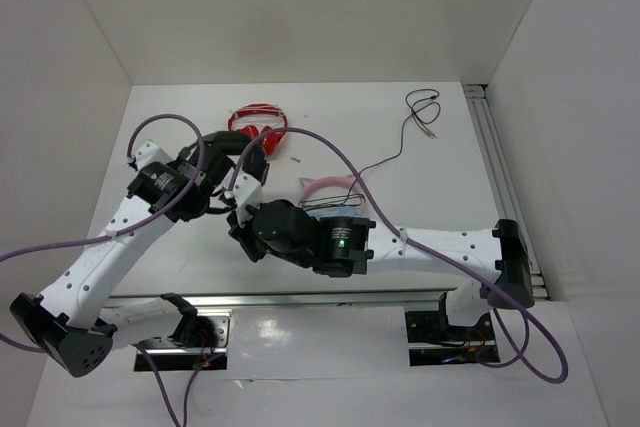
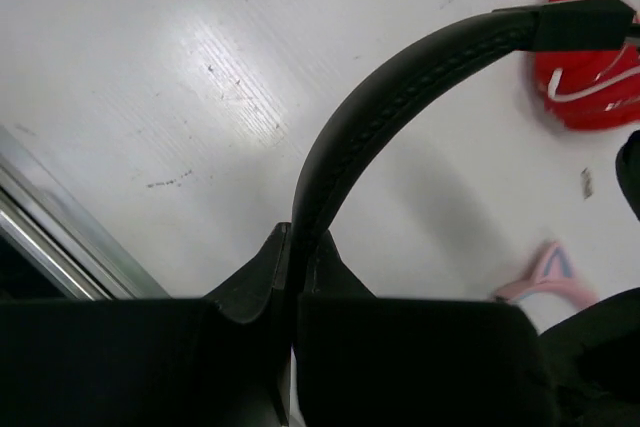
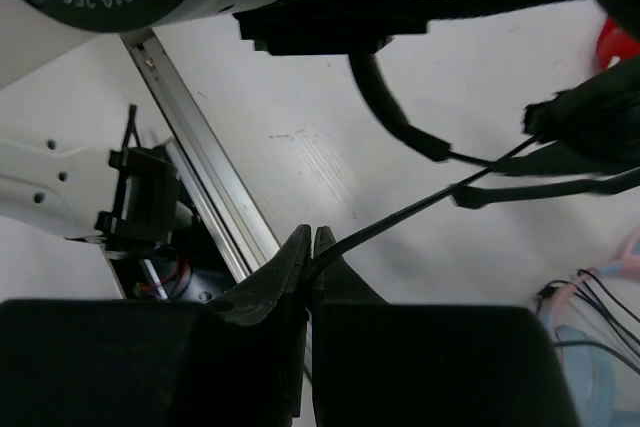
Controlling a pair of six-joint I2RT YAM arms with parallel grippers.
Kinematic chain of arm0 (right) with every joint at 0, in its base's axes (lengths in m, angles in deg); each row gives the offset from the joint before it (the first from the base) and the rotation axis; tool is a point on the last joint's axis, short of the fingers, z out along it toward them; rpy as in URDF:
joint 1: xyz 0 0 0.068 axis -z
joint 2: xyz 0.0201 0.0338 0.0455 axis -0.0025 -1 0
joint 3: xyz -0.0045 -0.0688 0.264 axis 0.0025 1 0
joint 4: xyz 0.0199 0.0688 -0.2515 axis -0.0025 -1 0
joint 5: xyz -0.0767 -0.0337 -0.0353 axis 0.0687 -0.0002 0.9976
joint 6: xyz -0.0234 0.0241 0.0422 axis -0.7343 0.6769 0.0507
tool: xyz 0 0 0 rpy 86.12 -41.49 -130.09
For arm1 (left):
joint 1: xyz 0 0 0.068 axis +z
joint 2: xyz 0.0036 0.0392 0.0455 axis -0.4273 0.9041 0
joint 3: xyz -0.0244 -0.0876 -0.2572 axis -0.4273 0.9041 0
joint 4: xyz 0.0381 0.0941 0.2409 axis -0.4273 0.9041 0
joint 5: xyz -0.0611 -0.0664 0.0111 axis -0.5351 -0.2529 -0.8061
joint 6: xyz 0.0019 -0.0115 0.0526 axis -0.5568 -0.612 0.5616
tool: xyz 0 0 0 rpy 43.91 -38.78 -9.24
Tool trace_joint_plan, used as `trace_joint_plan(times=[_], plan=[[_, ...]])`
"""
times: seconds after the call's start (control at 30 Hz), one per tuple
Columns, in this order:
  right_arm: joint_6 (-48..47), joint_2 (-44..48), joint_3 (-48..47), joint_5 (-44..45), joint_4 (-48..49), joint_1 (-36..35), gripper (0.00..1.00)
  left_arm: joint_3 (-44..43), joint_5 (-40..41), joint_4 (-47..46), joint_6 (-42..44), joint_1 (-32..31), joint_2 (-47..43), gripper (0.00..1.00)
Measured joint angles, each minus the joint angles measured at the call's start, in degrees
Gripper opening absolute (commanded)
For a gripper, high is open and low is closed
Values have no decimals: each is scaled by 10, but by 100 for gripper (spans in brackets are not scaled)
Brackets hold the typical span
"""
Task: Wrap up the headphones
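The black headphones are held up between my two arms. My left gripper (image 2: 298, 247) is shut on the padded headband (image 2: 400, 97), which arcs up to the right; in the top view this gripper (image 1: 238, 154) is left of centre. My right gripper (image 3: 312, 245) is shut on the thin black cable (image 3: 420, 209), which runs taut up to the right towards the headset. The headband curves above it. In the top view the right gripper (image 1: 238, 224) is just below the left one. The rest of the cable (image 1: 385, 160) trails right to its small plugs (image 1: 432, 133).
Red-and-white headphones (image 1: 258, 119) lie at the back, also in the left wrist view (image 2: 590, 87). Pink-and-blue cat-ear headphones (image 1: 330, 187) lie by my right wrist, also in the left wrist view (image 2: 545, 282). A metal rail (image 3: 205, 182) runs along the near edge.
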Motion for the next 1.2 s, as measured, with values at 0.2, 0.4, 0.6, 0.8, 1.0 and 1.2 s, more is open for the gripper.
trace_joint_plan(times=[0.2, 0.4, 0.6, 0.8, 1.0, 1.2], plan=[[-44, 14, -5, 8, -65, 17, 0, 90, -45, -103, 186, 0, -47, 0], [-102, 55, -5, 46, -100, 38, 0, 99, -158, -207, 393, 2, -59, 0], [-151, 72, -5, 108, -146, 36, 0, 113, -235, -252, 495, -10, -60, 0], [-185, 71, -4, 201, -163, 31, 0, 120, -263, -257, 536, -10, -91, 0], [-226, 72, 38, 289, -89, 32, 17, 121, -306, -265, 561, -27, -107, 0], [-239, 82, 47, 253, -47, 94, 5, 125, -330, -264, 568, -45, -108, 0]])
